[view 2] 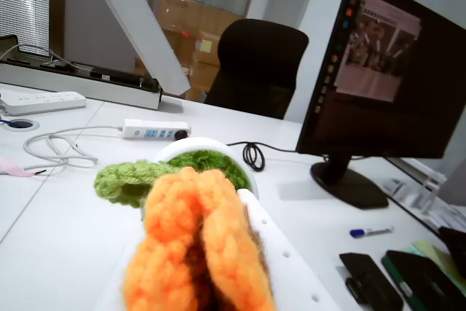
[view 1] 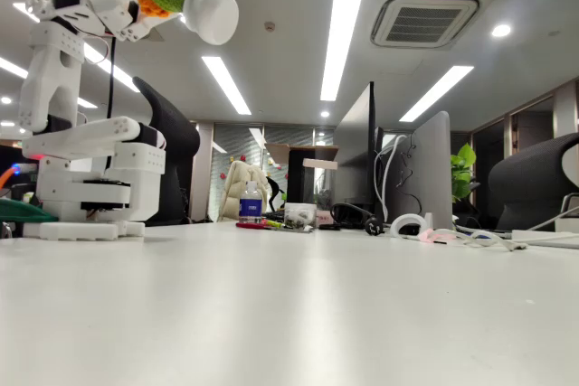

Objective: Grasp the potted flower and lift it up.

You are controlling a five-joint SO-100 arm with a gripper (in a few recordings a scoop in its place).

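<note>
— Where is the potted flower?

— Up in the air at ten o'clock in the fixed view, well above the white surface, tipped sideways with its white pot toward three o'clock.

— And your pincer?

— Clamped on the orange petals; in my wrist view they bunch at six o'clock against my white finger.

No legible text. Water bottle label blue, unreadable; monitor screen content too blurred to read.
</note>
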